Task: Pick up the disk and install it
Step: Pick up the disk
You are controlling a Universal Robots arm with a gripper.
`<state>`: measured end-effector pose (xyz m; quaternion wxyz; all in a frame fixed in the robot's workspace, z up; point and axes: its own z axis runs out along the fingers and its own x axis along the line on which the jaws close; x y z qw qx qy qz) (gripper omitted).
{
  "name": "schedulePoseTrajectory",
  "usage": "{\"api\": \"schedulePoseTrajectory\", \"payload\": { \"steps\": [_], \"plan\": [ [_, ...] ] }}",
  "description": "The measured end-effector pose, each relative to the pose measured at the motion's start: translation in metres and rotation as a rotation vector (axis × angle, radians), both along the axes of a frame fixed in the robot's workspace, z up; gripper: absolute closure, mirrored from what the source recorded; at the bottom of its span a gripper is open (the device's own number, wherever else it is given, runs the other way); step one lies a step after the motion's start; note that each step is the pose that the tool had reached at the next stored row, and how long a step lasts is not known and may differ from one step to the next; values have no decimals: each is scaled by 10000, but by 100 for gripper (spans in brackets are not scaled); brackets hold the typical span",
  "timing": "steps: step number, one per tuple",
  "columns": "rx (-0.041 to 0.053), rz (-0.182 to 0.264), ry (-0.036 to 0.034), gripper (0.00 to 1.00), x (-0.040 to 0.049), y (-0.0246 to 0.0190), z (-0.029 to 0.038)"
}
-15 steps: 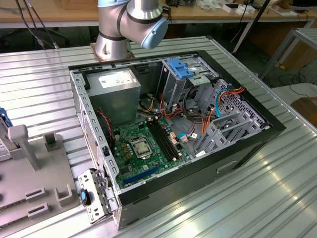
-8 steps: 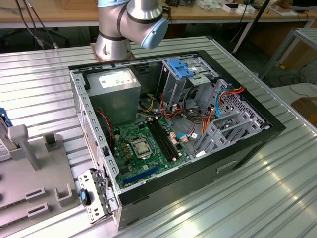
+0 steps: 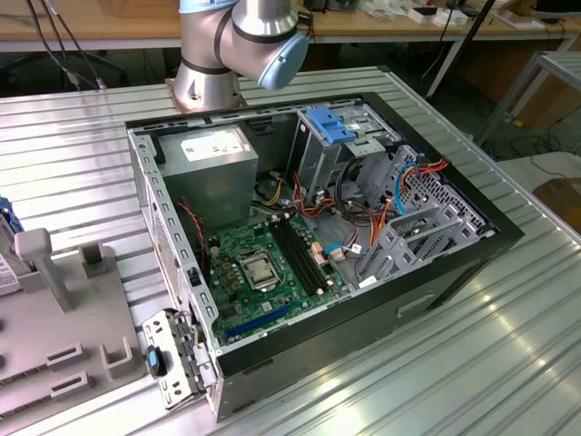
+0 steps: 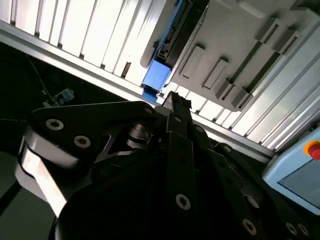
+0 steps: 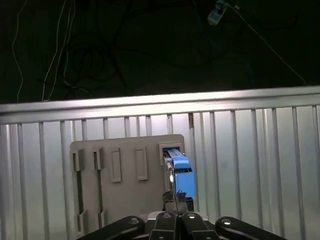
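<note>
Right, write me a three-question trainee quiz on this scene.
1. True or false: the disk stands in a slot of the grey holder.
2. In the exterior view, the computer case is: A closed; B open, with its green board showing; C upside down.
3. In the first wrist view, which thing is the gripper nearest to?
Key: 1 true; 2 B; 3 the disk.
</note>
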<state>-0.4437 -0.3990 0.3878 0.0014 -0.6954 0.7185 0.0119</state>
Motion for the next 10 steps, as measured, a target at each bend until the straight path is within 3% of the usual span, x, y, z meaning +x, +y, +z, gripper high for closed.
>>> {"api": "schedulePoseTrajectory", "payload": {
  "steps": [2, 6, 9, 10],
  "plan": [
    [-5, 360, -35, 89, 0, 0, -5],
    [-138, 553, -226, 89, 0, 4, -15],
    [-161, 566, -240, 89, 0, 4, -18],
    [-161, 566, -240, 83, 0, 4, -19]
  ]
}}
